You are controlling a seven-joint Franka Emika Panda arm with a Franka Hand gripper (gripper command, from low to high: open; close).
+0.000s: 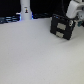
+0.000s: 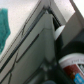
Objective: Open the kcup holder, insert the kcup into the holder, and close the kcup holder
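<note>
Both views are small and blurred, so fine detail is lost. In the exterior view, the black boxy kcup holder with two rectangular recessed front panels is seen standing on a wide pale tabletop, near the table's far edge and toward the exterior view's right. The white robot arm is seen reaching down behind and above the holder's upper corner on that same side, and its gripper is largely hidden there. Whether the claw is spread or closed, and whether anything is held in it, cannot be told from either view.

In the wrist view, the frame is filled by a close, tilted look at grey and dark slanted surfaces, which appear to be the kcup holder's edge and side. A round white pod-like shape with a dark and reddish top is cut off at the frame's corner, and a second pale rounded shape is partly hidden behind a dark edge. No green-topped kcup can be made out with certainty. A patch of teal is cut off at one edge; its identity cannot be told.

At the back, toward the exterior view's left, a white upright object is seen against a dark background. The tabletop before the holder is seen as broad pale surface.
</note>
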